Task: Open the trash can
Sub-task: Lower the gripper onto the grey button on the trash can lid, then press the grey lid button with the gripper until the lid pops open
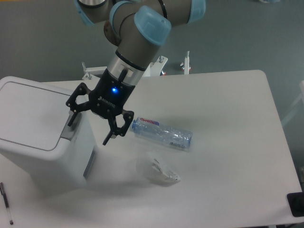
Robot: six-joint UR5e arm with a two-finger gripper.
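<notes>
The trash can (35, 130) stands at the left edge of the white table (228, 142), its flat lid down and its grey push tab at the right rim of the lid. The gripper (90, 130) hangs just beside that rim with its jaws spread wide, one fingertip (71, 121) at the tab and the other out over the table. Right of the gripper lie a clear plastic bottle (162, 133) and a crumpled clear wrapper (158, 171), and a pen (6, 203) lies at the table's lower-left corner.

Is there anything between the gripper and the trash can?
Nothing; in the camera view the open gripper hangs right at the grey push tab of the trash can, with no object between.
</notes>
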